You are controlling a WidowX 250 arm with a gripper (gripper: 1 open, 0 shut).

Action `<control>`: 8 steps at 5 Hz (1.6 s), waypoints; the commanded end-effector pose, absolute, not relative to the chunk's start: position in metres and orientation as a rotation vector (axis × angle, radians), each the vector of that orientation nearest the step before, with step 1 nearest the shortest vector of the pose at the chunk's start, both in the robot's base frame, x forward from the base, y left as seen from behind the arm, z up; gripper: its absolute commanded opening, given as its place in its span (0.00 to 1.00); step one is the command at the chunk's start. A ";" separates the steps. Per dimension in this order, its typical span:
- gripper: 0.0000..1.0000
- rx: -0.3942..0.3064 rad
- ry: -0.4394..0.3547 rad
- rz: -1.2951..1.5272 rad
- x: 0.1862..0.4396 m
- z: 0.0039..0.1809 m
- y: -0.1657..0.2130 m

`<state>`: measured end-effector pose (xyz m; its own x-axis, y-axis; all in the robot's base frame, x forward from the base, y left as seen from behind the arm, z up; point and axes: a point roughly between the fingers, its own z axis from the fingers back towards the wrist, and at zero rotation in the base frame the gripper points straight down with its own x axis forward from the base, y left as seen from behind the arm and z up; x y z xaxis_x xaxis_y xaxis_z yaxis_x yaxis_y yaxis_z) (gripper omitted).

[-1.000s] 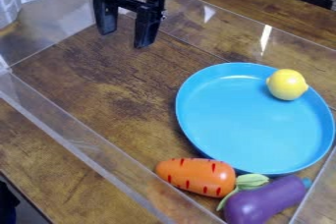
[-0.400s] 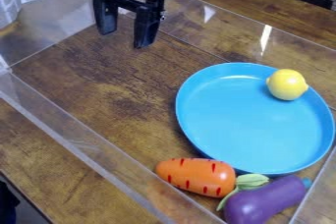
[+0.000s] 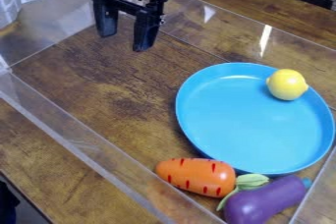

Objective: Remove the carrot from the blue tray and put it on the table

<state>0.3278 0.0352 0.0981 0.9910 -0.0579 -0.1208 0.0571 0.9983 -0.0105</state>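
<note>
The orange carrot [image 3: 198, 176] with dark stripes lies on the brown table [image 3: 105, 90] near the front edge, just outside the rim of the blue tray [image 3: 250, 120]. Its pale green leafy end [image 3: 250, 181] points right. My black gripper [image 3: 124, 33] hangs open at the top left, far from the carrot, with nothing between its fingers.
A yellow lemon [image 3: 286, 84] rests on the tray's upper right. A purple eggplant [image 3: 266, 200] lies beside the carrot at the bottom right. Low clear acrylic walls [image 3: 59, 135] border the table on the left and front.
</note>
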 end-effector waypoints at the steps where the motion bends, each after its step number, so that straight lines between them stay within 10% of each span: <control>1: 1.00 0.000 0.074 -0.049 0.336 0.108 0.043; 8: 1.00 -0.027 0.184 -0.196 0.330 0.068 0.012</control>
<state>0.3261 0.0178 0.0556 0.9597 -0.1765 -0.2188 0.1689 0.9842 -0.0530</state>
